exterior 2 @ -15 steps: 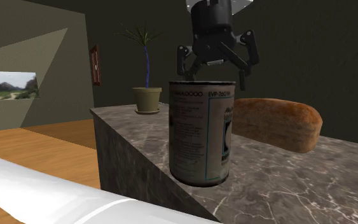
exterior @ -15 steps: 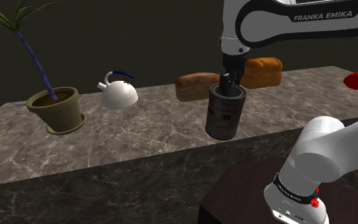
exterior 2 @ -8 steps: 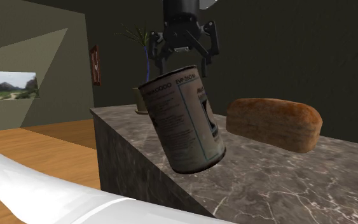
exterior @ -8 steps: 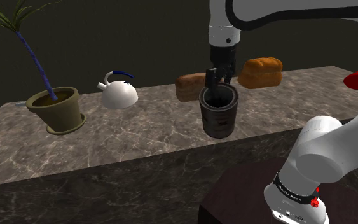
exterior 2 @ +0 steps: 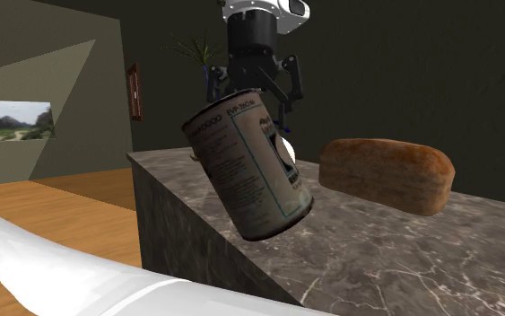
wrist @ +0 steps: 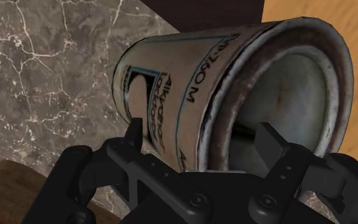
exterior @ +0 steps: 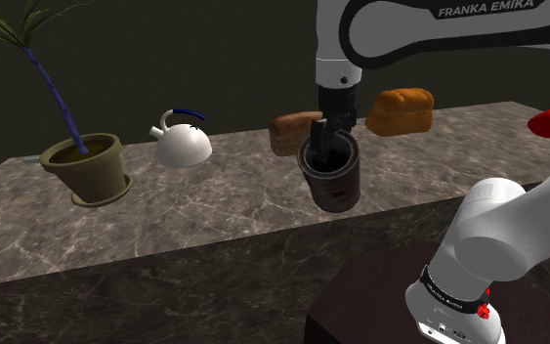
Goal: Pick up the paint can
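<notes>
Pot [exterior: 87, 168] w/ plant [exterior: 43, 68] sits at bench [exterior: 214, 210] end, shoulder view's left. Your end effector [wrist: 199, 137] straddles the open paint can's rim, fingers apart; can is tilted under it, nr bench front edge.

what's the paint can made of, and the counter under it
The paint can is likely metal, dull and worn, judging by the grey scuffed inside and dark rim; a matte printed paper-like label wraps its side. The counter looks like polished stone, marble perhaps: brown-grey with pale veins and a slight sheen.
</notes>
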Tool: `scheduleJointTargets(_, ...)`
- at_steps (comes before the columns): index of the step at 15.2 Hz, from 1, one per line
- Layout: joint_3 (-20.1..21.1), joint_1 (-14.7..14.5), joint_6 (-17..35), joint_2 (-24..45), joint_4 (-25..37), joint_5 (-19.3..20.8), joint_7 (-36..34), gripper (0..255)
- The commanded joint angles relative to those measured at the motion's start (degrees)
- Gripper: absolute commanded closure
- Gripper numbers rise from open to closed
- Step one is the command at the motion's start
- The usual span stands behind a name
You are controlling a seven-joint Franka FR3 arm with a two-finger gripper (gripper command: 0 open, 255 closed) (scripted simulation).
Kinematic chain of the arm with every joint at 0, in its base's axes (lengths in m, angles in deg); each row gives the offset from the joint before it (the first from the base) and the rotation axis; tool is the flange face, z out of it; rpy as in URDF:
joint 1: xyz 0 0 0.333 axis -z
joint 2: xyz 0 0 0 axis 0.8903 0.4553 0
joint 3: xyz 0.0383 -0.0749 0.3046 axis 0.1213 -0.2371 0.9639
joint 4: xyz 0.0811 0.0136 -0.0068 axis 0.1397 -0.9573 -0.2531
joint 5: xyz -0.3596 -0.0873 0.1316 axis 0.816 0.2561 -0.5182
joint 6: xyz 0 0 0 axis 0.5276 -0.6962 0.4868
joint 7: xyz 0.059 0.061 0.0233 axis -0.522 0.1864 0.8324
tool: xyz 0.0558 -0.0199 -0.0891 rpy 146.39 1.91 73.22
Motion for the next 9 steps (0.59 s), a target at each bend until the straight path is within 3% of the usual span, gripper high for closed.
scheduleJointTargets(1,0.1,-0.1,0.4,0.0,-0.5,-0.1,-0.1,0)
scheduleJointTargets(2,0.2,-0.1,0.4,0.0,-0.5,-0.2,-0.1,255)
scheduleJointTargets(9,0.1,-0.1,0.6,0.1,-0.6,-0.1,-0.1,255)
